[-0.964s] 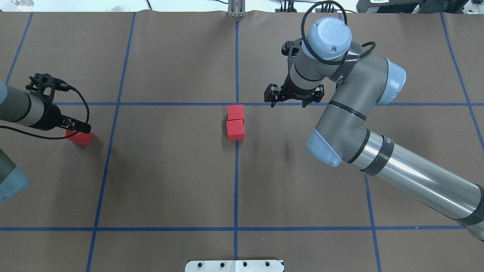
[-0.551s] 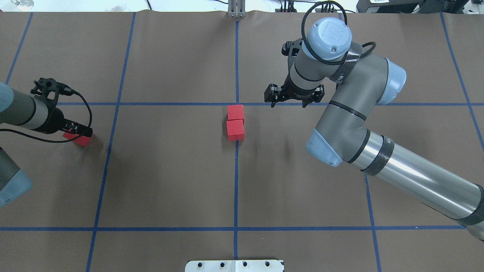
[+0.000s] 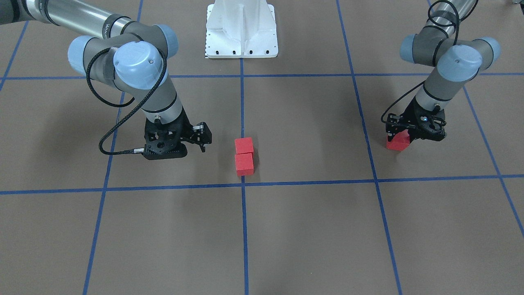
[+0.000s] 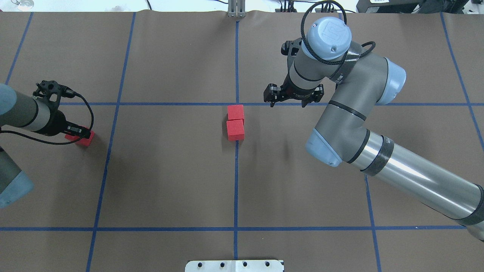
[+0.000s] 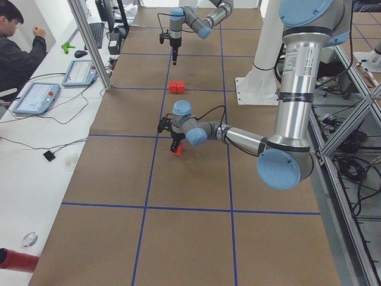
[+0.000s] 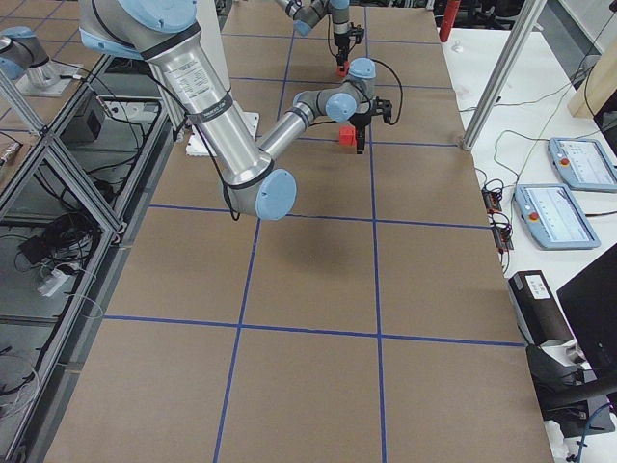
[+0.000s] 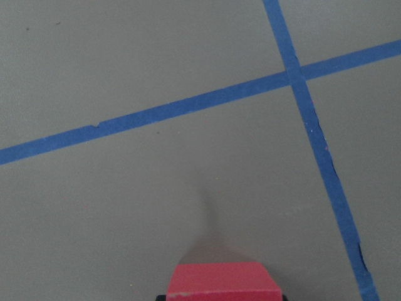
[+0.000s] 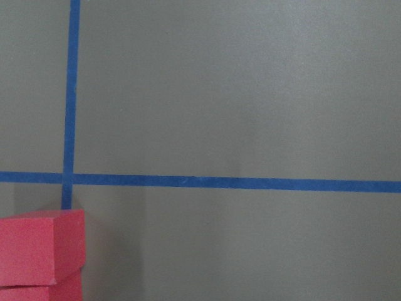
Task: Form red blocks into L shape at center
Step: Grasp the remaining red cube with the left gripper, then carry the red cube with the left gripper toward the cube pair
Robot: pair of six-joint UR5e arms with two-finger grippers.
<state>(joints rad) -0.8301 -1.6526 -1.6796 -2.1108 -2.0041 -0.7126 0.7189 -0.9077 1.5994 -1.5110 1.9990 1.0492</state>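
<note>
Red blocks (image 4: pixel 235 129): two lie touching beside the center (image 4: pixel 236 104); the left end effector (image 4: pixel 78 132) clamps the third block (image 4: pixel 85 141); the right end effector (image 4: pixel 293 99) hangs spread and empty.

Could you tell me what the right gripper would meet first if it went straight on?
The right gripper points down, so probably the brown gridded surface by the blue tape line, missing the two small red cubes.

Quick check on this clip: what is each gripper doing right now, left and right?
Left gripper: closed on the lone red block, as far as the left wrist view shows.
Right gripper: open, holding nothing.
</note>
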